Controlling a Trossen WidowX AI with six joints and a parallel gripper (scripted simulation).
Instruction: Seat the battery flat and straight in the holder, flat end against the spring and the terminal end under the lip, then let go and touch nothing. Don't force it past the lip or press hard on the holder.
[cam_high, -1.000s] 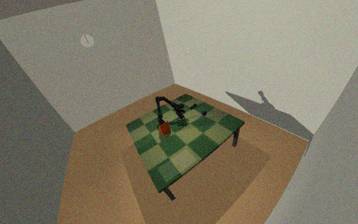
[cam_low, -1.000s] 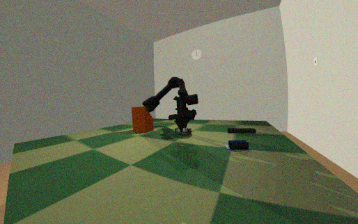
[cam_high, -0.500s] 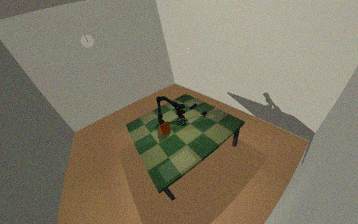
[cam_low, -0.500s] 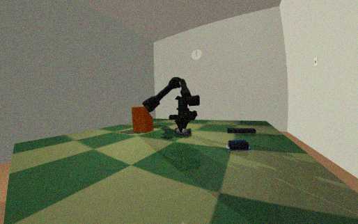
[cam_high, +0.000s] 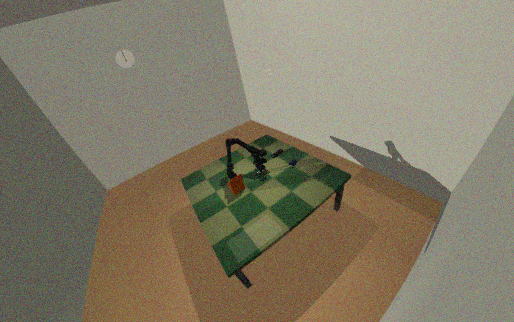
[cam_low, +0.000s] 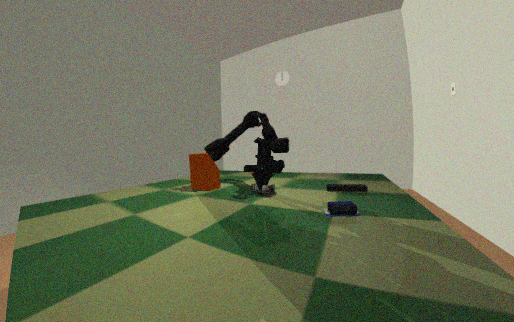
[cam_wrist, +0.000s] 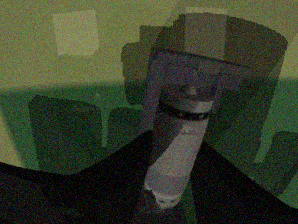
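Battery at the holder, terminal end toward the lip — seating unclear | gripper pinched battery low over the table | looked rigid, light, smooth-skinned, likely to roll — best held mid-barrel, squarely across, lightly

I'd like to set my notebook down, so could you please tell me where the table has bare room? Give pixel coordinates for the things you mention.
The broad stretch of checkered table (cam_high: 255, 231) (cam_low: 125, 270) in front of the orange block (cam_high: 237, 184) (cam_low: 204, 172) looks bare. It is crowded around the gripper (cam_high: 259, 171) (cam_low: 262, 188) (cam_wrist: 172, 150), battery (cam_wrist: 180, 145) and holder (cam_wrist: 152, 95).
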